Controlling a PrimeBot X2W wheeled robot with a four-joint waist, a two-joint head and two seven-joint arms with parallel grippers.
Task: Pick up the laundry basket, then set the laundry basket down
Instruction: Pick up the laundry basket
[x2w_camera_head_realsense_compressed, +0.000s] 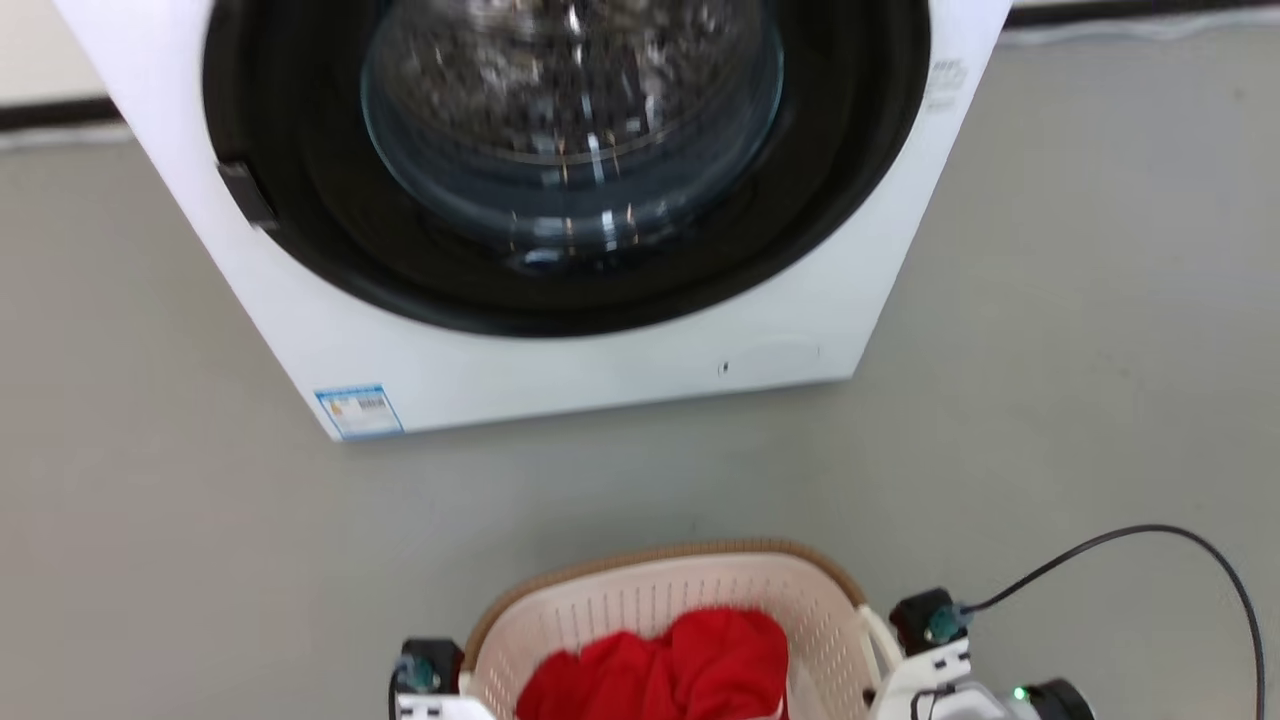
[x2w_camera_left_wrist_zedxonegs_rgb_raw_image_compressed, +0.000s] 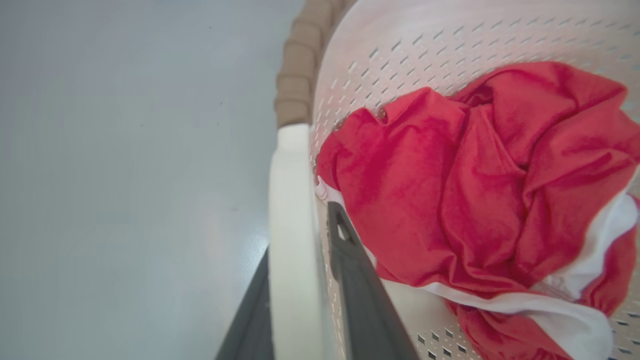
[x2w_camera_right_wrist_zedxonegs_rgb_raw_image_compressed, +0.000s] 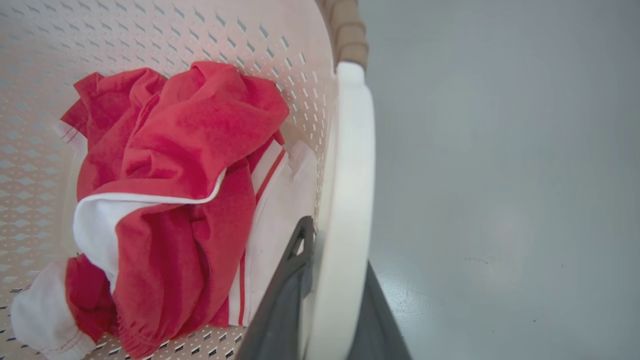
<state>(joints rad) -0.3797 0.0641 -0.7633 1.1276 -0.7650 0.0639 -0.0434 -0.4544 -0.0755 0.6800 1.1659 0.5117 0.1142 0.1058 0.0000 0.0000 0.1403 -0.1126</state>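
The laundry basket (x2w_camera_head_realsense_compressed: 660, 600), cream-white and perforated with a brown rim, sits at the bottom centre of the head view. My left gripper (x2w_camera_left_wrist_zedxonegs_rgb_raw_image_compressed: 300, 235) is shut on its white loop handle (x2w_camera_left_wrist_zedxonegs_rgb_raw_image_compressed: 292, 190), one dark finger inside the basket and one outside. My right gripper (x2w_camera_right_wrist_zedxonegs_rgb_raw_image_compressed: 337, 245) is shut the same way on the opposite handle (x2w_camera_right_wrist_zedxonegs_rgb_raw_image_compressed: 352, 150). Both wrists flank the basket, the left wrist (x2w_camera_head_realsense_compressed: 425, 680) and the right wrist (x2w_camera_head_realsense_compressed: 935, 640). I cannot tell whether the basket rests on the floor or hangs above it.
Red and white clothing (x2w_camera_head_realsense_compressed: 670, 665) fills the basket. A white front-loading washing machine (x2w_camera_head_realsense_compressed: 560, 370) with its round dark door stands on the grey floor just beyond the basket. A black cable (x2w_camera_head_realsense_compressed: 1150, 530) loops up from my right wrist.
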